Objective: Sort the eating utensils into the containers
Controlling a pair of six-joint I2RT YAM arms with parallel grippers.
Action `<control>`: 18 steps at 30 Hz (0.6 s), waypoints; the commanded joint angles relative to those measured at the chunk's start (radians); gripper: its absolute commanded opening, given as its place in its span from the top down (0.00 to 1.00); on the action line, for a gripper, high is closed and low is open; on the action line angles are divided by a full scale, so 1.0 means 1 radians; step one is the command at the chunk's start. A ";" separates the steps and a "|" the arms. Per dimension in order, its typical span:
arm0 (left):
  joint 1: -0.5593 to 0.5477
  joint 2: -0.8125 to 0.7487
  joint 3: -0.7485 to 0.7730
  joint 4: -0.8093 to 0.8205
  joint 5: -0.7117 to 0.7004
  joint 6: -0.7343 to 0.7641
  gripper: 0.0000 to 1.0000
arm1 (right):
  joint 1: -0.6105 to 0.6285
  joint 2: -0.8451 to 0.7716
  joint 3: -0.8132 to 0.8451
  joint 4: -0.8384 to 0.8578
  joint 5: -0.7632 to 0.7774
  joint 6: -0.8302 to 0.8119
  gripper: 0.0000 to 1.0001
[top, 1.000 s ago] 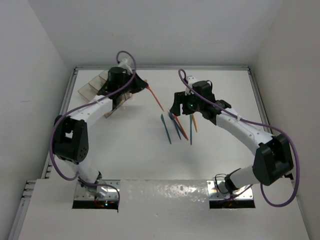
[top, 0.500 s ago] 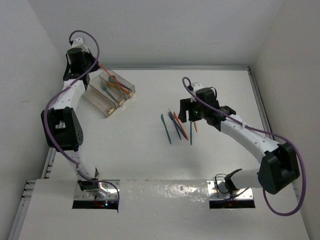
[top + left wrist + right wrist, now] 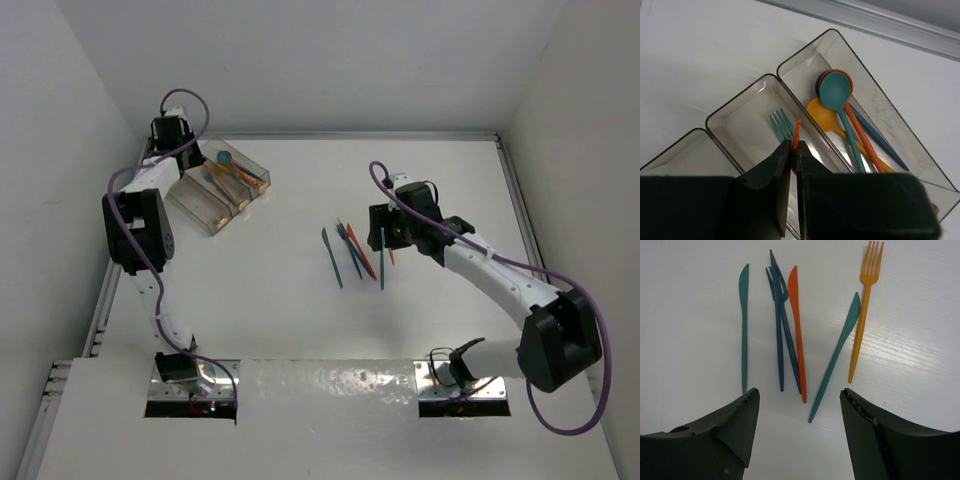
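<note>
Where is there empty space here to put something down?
The bare table between the tray and the loose utensils, and on the near side of those utensils. The end compartment farthest from the spoons looks empty. Crowded: the spoon compartment, and the loose utensils under the open right gripper.

White table point(image 3: 270, 310) w/ metal edge strip point(image 3: 880, 22), plain white walls point(image 3: 330, 60) on 3 sides, soft even light

Teal spoon point(image 3: 837, 92), orange utensil tip point(image 3: 796, 131), yellow-orange fork point(image 3: 865, 305), dark blue fork point(image 3: 779, 355), tray point(image 3: 740, 135) perhaps smoke-tinted
</note>
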 commanded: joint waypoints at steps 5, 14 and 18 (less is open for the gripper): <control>0.007 0.017 0.043 0.020 0.033 -0.043 0.73 | -0.062 0.042 0.021 -0.020 0.049 -0.012 0.44; 0.006 -0.124 0.029 -0.034 0.030 -0.147 0.38 | -0.155 0.164 0.061 0.027 0.083 -0.057 0.60; -0.011 -0.239 -0.041 -0.044 0.080 -0.256 0.35 | -0.168 0.264 0.101 0.032 0.097 -0.086 0.67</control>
